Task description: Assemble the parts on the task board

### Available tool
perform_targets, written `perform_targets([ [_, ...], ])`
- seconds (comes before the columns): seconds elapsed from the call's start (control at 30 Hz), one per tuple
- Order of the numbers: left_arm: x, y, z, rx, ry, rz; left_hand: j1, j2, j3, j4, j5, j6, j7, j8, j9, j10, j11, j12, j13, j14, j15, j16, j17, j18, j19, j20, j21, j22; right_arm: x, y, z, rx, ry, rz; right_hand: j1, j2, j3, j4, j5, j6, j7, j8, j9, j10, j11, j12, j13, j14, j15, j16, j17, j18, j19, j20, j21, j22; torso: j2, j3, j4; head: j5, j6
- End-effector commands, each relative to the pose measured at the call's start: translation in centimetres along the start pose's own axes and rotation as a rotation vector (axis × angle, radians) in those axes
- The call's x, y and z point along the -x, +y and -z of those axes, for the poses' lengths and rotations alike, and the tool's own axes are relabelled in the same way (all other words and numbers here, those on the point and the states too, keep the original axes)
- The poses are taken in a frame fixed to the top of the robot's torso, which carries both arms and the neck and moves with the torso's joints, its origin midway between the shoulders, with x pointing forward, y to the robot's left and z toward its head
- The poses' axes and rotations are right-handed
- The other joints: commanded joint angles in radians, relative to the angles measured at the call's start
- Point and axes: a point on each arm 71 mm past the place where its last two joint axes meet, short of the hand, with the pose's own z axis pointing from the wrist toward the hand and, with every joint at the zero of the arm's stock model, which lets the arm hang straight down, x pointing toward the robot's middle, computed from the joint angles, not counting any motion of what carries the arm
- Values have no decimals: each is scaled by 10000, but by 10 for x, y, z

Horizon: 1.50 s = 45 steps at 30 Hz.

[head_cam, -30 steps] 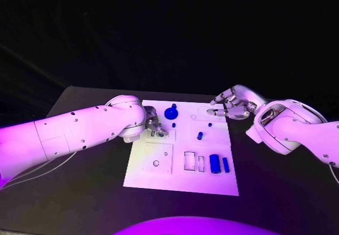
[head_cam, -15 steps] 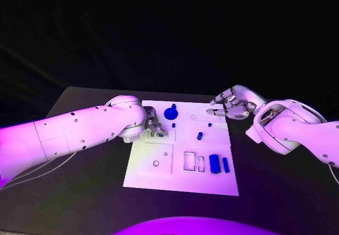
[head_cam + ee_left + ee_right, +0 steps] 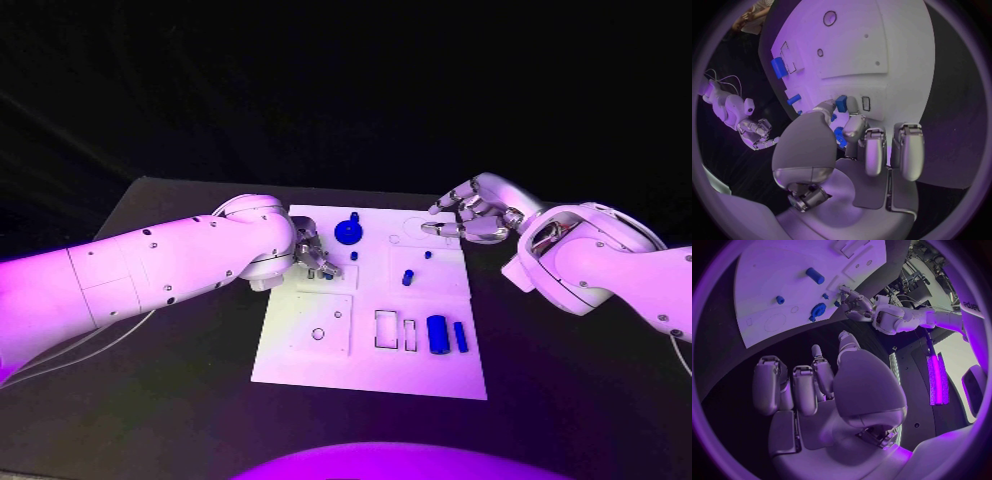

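The white task board point(image 3: 303, 350) lies in the middle of the table. My left hand point(image 3: 315, 258) hovers over its left side and pinches a small blue part point(image 3: 841, 103) between thumb and fingertip, close to a small slot point(image 3: 866, 103). A round blue disc point(image 3: 349, 232) stands at the far end, with a small peg point(image 3: 355, 255) just in front of it. Two more small parts point(image 3: 408, 277) sit mid-board. Two blue blocks point(image 3: 437, 334) lie at the near right. My right hand point(image 3: 469, 218) hangs over the far right corner with loosely bent fingers and nothing in them.
Rectangular cut-outs point(image 3: 387, 328) sit next to the blue blocks, and a square plate with small holes point(image 3: 323, 323) lies at the near left. Bare black table point(image 3: 173, 400) surrounds the board. The right wrist view shows the board point(image 3: 767, 275) and my left hand point(image 3: 856, 302).
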Motion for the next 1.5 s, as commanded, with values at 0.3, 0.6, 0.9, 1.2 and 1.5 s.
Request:
perform_targets([
  [0.3,1,2,3,297,-16,659,-179,247,-723,39,-368,35,51,69,-119,35,65,-12,-20,1035,-30,25,2631,-144,1056,-35,63,2635,0,-1,-1,20,9,85,-152,-2,-103,23,-69,55,-7,60,16,-29,-56,-61,137,655,-68,-31,856,80,-63,-32,-75,1088,-1,2,0,24,48],
  [0.6,19,2,11,178,-156,902,204,359,-1225,18,-415,-201,135,-15,-267,-284,145,-511,-537,1035,22,25,2631,-124,1004,-17,22,2558,1,-3,-1,-28,-28,91,-166,-1,-116,24,-70,53,-8,60,16,-31,-55,-63,135,653,-69,-38,846,83,-71,-32,-92,1079,-9,5,-1,21,97],
  [0.9,68,12,23,450,-627,585,388,446,-1379,21,-398,-310,198,-66,-339,-449,188,-750,-788,1035,65,25,2631,-76,879,12,-77,2376,2,-4,-2,-84,-51,98,-186,1,-134,26,-72,50,-7,60,16,-38,-55,-72,125,651,-69,-43,839,83,-70,-32,-93,1080,3,12,-6,71,251],
  [1.2,94,22,19,898,-977,565,525,497,-1472,19,-390,-392,240,-125,-406,-541,223,-878,-928,1035,94,25,2631,-57,828,37,-118,2303,1,-4,-2,-78,-44,94,-197,3,-145,26,-72,48,-7,60,16,-32,-55,-64,133,651,-68,-44,839,82,-68,-32,-92,1081,13,1,10,130,335],
  [1.5,94,20,6,1179,-900,443,541,511,-1486,23,-392,-399,246,-133,-418,-548,228,-885,-938,1035,99,25,2631,-56,826,42,-120,2300,1,-3,-2,-17,-44,79,-201,9,-150,24,-68,48,-7,61,17,-28,-55,-59,137,653,-69,-41,845,83,-69,-32,-96,1079,23,-5,-7,176,323],
])
